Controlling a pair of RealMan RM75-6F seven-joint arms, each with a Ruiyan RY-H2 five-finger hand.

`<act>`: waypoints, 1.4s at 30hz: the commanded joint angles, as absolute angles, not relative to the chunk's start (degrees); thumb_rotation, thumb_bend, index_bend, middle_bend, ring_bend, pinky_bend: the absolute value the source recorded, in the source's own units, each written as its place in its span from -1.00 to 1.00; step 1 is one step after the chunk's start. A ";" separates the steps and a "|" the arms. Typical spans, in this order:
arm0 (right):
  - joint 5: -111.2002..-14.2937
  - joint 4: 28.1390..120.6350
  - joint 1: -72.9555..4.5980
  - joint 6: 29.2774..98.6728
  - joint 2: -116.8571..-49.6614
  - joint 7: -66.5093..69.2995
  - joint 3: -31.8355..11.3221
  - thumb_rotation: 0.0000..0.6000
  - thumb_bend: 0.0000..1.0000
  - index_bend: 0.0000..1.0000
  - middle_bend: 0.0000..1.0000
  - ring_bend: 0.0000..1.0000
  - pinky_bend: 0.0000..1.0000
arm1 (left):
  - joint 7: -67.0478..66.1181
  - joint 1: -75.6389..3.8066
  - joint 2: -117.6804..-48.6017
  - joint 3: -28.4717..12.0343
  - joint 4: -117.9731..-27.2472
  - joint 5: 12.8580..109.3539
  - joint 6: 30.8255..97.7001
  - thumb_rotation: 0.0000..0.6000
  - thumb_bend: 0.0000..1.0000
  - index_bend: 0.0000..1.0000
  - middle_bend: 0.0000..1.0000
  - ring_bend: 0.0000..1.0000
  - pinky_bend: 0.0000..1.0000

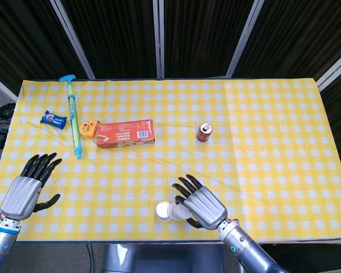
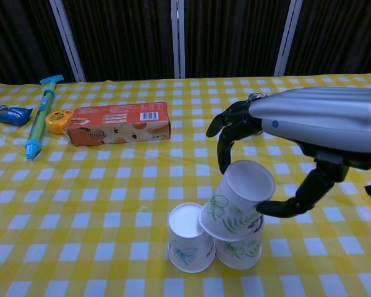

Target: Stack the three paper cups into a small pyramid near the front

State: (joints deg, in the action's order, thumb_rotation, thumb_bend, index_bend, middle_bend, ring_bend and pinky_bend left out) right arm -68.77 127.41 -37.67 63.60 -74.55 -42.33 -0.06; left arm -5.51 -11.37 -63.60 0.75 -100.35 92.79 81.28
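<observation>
Two upside-down paper cups stand side by side near the table's front edge, the left cup (image 2: 188,239) (image 1: 163,211) and the right cup (image 2: 239,251). A third paper cup (image 2: 238,197) with a green leaf print leans tilted on top of them, over the right one. My right hand (image 2: 309,124) (image 1: 200,203) holds this top cup, its fingers (image 2: 225,145) behind the cup and the thumb (image 2: 295,201) at its right side. In the head view the hand hides only part of the cups. My left hand (image 1: 28,187) hovers open over the table's front left corner, holding nothing.
An orange cracker box (image 1: 125,133) (image 2: 119,124) lies left of centre, with a small orange item (image 1: 88,129) beside it. A blue-green toy syringe (image 1: 74,122) and a blue snack packet (image 1: 53,119) lie at the far left. A soda can (image 1: 204,131) stands mid-table.
</observation>
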 commanded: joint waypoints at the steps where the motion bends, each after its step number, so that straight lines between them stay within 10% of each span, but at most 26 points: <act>1: -68.90 127.41 -37.64 63.73 -74.71 -42.45 -0.05 1.00 -0.62 -0.22 -0.84 -1.00 -1.00 | -5.41 -11.38 -63.59 0.71 -100.38 92.74 81.24 1.00 -0.49 -0.85 -1.00 -1.00 -1.00; 33: -71.67 131.51 -32.66 72.32 -64.36 -41.08 0.09 1.00 -0.70 -0.65 -1.00 -1.00 -1.00 | -4.18 -11.05 -63.12 0.11 -100.11 92.03 81.67 1.00 -0.49 -0.85 -1.00 -1.00 -1.00; 42: -78.36 113.90 -22.86 81.35 -61.23 -21.41 1.32 1.00 -0.70 -0.87 -1.00 -1.00 -1.00 | -5.59 -11.01 -63.93 -0.08 -99.53 91.05 81.16 1.00 -0.49 -0.93 -1.00 -1.00 -1.00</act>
State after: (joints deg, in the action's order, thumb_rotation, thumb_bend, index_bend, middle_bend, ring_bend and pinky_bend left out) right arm -75.48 121.96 -27.34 77.15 -61.57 -28.32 0.75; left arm -5.44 -11.01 -63.80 -0.04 -99.61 91.15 81.22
